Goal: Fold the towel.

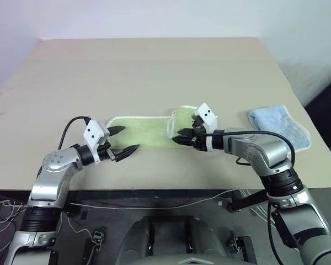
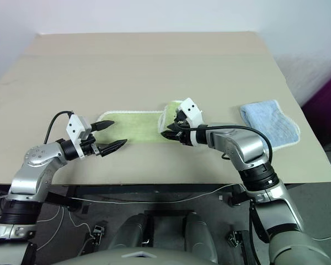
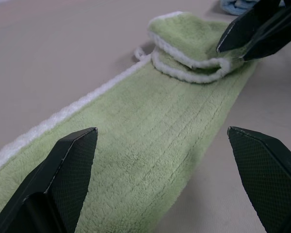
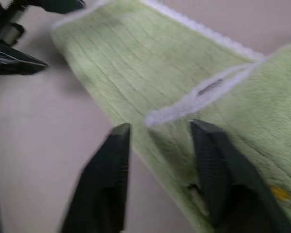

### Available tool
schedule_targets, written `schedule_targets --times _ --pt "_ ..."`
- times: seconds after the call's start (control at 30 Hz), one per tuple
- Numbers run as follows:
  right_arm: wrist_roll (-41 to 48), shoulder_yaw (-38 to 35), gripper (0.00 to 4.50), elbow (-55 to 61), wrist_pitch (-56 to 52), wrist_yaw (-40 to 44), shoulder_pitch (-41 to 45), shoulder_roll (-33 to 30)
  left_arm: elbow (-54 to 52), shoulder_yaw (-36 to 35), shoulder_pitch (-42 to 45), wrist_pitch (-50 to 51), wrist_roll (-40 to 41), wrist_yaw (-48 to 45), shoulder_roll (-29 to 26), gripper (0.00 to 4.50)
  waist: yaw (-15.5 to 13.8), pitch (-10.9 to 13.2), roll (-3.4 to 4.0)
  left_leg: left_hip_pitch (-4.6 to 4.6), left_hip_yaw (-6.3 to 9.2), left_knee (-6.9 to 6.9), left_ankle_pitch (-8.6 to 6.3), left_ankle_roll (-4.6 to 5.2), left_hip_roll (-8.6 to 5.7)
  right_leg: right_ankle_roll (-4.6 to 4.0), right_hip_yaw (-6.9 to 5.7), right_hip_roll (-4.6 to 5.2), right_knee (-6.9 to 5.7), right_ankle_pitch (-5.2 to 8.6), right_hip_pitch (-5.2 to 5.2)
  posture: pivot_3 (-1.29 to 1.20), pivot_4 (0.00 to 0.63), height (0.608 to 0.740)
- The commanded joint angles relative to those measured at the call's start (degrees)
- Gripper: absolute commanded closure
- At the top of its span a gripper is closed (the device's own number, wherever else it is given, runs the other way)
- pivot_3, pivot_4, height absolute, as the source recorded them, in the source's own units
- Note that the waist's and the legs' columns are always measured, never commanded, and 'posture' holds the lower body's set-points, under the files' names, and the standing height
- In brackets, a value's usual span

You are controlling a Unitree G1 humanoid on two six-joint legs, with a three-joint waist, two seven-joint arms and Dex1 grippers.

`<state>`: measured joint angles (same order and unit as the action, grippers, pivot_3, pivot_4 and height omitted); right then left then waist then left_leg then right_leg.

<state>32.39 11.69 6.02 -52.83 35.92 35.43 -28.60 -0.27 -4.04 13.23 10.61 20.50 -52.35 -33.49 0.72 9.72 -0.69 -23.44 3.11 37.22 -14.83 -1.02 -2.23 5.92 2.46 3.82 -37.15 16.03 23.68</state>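
Right wrist view reveals the towel (image 4: pixel 136 63) hem's printed mark (image 4: pixel 209 87).

**What the views left unclear**

The right gripper (image 1: pixel 183 136) covered the near edge of the towel's (image 1: pixel 140 132) folded-over right end, so whether a finger touched the cloth there could not be told. In the right wrist view the towel ran out of frame at the top and right, and the small printed mark (image 4: pixel 209 88) was too blurred to read. The blue cloth (image 1: pixel 279 127) was cut off in the left wrist view, only a scrap showing.
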Motion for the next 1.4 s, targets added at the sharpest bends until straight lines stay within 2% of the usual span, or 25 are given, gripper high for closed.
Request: schedule_targets --times 0.03,0.07,0.2,0.33,0.57,0.77,0.9,1.17,1.4 --pt "0.9 -4.6 1.12 5.2 0.6 0.7 -0.7 -1.5 -2.4 -1.3 -0.4 0.0 0.9 0.1 -0.6 0.00 0.0 0.0 0.00 0.00 0.00 0.00 0.00 0.00 0.00 0.00 0.00 0.01 0.01 0.00 0.00 0.00 0.150 0.740" --pt "0.8 -6.1 0.80 5.7 1.3 0.7 -0.7 -1.9 -2.8 -1.8 -0.8 0.3 1.3 0.2 -0.6 0.00 0.0 0.0 0.00 0.00 0.00 0.00 0.00 0.00 0.00 0.00 0.00 0.01 0.01 0.00 -0.01 0.00 0.150 0.740" --pt "0.1 -11.0 0.80 3.2 4.7 0.9 1.2 -2.4 -5.4 -4.2 -2.9 2.6 4.4 1.6 0.0 0.00 0.1 0.0 0.00 0.00 0.01 -0.03 0.00 0.00 0.00 0.00 0.03 0.02 0.02 0.00 0.01 0.00 0.150 0.740" --pt "-5.5 -9.8 1.80 -4.6 13.2 2.6 2.5 -2.0 -9.0 -6.7 -5.2 5.8 8.1 4.7 1.7 0.00 0.1 0.0 0.00 0.01 0.01 -0.04 0.00 0.00 0.01 0.00 0.05 0.01 0.02 0.00 0.01 0.00 0.150 0.740" --pt "-13.7 -4.2 4.28 -19.1 27.8 7.1 3.6 4.2 -16.5 -10.0 -11.2 12.3 13.5 11.9 5.3 0.00 0.3 0.0 0.01 0.01 -0.01 -0.06 0.00 -0.01 0.01 0.00 0.04 -0.02 0.00 0.00 0.03 0.00 0.150 0.740" --pt "-21.4 1.4 4.28 -31.6 38.1 10.5 2.1 7.6 -22.7 -14.0 -16.3 16.7 18.7 19.5 8.4 0.00 0.1 0.0 0.00 0.01 -0.01 -0.03 0.00 -0.02 0.00 0.00 0.01 -0.02 0.01 0.00 0.00 0.00 0.150 0.740" --pt "-25.1 4.0 4.28 -33.9 43.2 12.7 -0.3 8.2 -27.2 -16.3 -19.7 21.0 23.0 26.4 11.3 0.00 0.2 -0.1 -0.04 0.11 -0.01 -0.04 0.00 -0.02 -0.01 0.00 0.01 -0.01 0.04 0.00 -0.11 0.00 0.150 0.740" --pt "-19.8 -3.0 4.28 -23.5 43.8 16.3 1.2 6.2 -34.5 -21.4 -26.0 25.4 36.3 45.0 21.1 0.00 0.1 0.0 -0.02 0.19 0.04 -0.06 -0.01 -0.03 0.01 -0.01 0.04 -0.03 0.08 0.01 -0.21 0.00 0.150 0.740" --pt "-18.1 -6.9 4.28 -20.8 42.2 16.6 4.4 5.0 -35.0 -20.2 -29.9 26.9 45.3 56.3 25.9 0.00 0.0 0.0 -0.04 0.19 0.07 -0.03 -0.01 -0.03 -0.02 -0.02 0.01 -0.01 0.11 0.01 -0.25 0.00 0.150 0.740"
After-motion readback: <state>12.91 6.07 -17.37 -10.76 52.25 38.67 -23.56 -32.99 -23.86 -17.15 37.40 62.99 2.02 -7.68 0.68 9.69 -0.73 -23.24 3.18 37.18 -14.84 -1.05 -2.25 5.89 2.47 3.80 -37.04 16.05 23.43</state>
